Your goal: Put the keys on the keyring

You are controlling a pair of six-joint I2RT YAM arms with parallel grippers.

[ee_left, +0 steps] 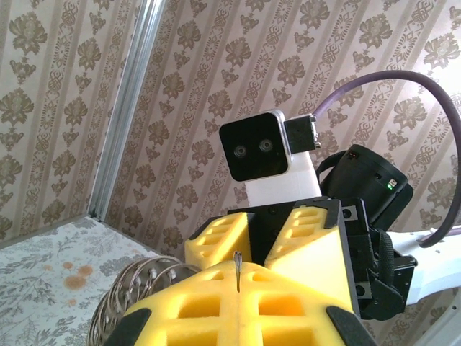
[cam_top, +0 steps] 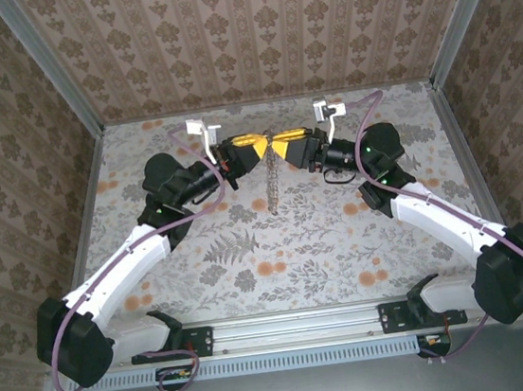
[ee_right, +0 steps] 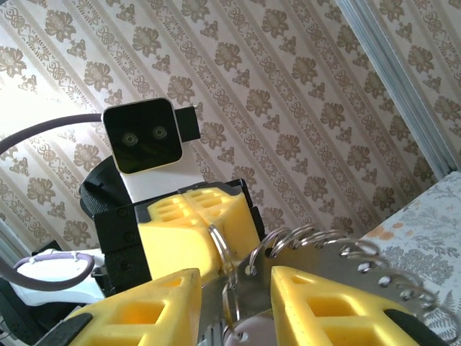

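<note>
Hanging keys (cam_top: 270, 187) between both grippers.

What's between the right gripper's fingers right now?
In the right wrist view, the keyring and a key sit between the right gripper's yellow fingers. The contact point itself is hidden.

hands (cam_top: 269, 147) nose to nose, keys (cam_top: 271, 187) dangling below — table (cam_top: 344, 243) open around

Both white-and-black arms reach forward from their bases and bend inward, so the two meet tip to tip well above the tabletop. The left gripper (cam_top: 257, 144) with yellow foam-padded fingers (ee_left: 216, 306) is clamped fully together. The right gripper (cam_top: 280, 144), facing it, has its yellow fingers (ee_right: 338, 306) parted a little.
</note>
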